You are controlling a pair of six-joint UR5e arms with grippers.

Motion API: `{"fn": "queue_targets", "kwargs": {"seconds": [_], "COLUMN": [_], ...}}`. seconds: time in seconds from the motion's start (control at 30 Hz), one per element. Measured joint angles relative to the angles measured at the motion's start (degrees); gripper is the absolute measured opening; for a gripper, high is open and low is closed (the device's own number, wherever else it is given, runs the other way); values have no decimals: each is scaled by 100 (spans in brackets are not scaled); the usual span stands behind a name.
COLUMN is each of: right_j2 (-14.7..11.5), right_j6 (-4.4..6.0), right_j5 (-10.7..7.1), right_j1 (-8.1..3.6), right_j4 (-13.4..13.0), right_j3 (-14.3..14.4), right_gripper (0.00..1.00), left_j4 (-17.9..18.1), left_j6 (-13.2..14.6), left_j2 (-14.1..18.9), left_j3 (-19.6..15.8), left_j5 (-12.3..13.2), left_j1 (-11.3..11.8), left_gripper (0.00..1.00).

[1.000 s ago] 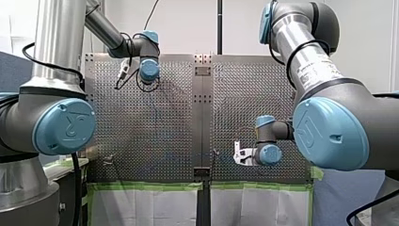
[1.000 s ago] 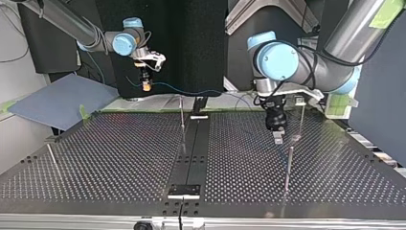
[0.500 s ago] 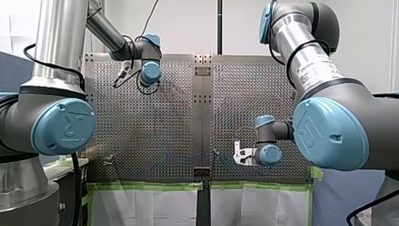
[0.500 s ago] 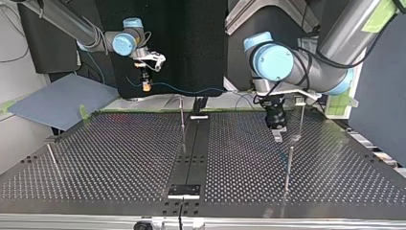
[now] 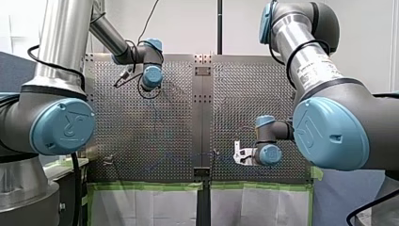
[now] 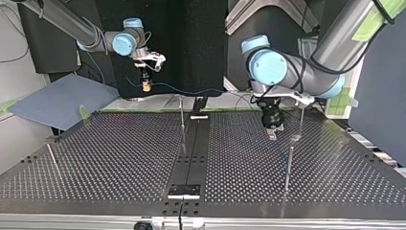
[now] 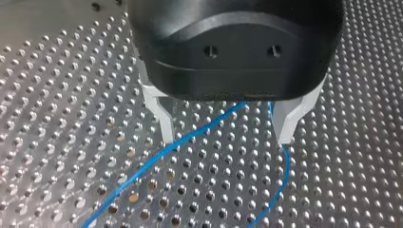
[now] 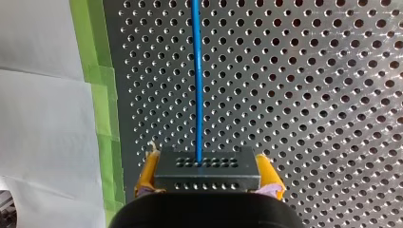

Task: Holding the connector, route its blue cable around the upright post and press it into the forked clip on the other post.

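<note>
My right gripper (image 8: 208,161) has its yellow pads shut on a grey connector block (image 8: 207,176), held above the table's edge at the top view's back left (image 6: 146,86). The blue cable (image 8: 196,76) leaves the connector straight ahead and runs across the back of the table (image 6: 191,92). My left gripper (image 7: 225,135), black with pale fingers (image 7: 164,118), hangs open just over the perforated plate, and the cable (image 7: 180,142) lies on the plate under and between its fingers. In the top view it (image 6: 271,134) sits right of centre, near two thin upright posts (image 6: 288,167) (image 6: 301,120).
Another post (image 6: 182,117) stands by the centre rail (image 6: 191,158), and a leaning one (image 6: 51,157) is at the top view's left. Green tape (image 8: 102,109) and white sheeting border the plate under my right gripper. A blue-grey board (image 6: 57,98) lies off the table.
My left gripper has slid a little toward the top view's left and back, away from the near post. My right gripper and the connector have not moved.
</note>
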Motion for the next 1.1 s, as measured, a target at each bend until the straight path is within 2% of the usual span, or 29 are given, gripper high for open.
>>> {"fn": "queue_targets", "kwargs": {"seconds": [0.2,0.77,1.1], "right_j2": [2,1,1], "right_j6": [0,0,0], "right_j5": [0,0,0], "right_j1": [0,-26,-27], "right_j4": [-1,5,26], "right_j3": [0,0,0], "right_gripper": [0,0,0], "left_j4": [19,-33,-267], "left_j6": [301,1087,1218], "left_j2": [-89,-845,-1021], "left_j3": [33,33,33], "left_j5": [7,-109,17], "left_j1": [19,-219,-335], "left_gripper": [100,100,100]}}
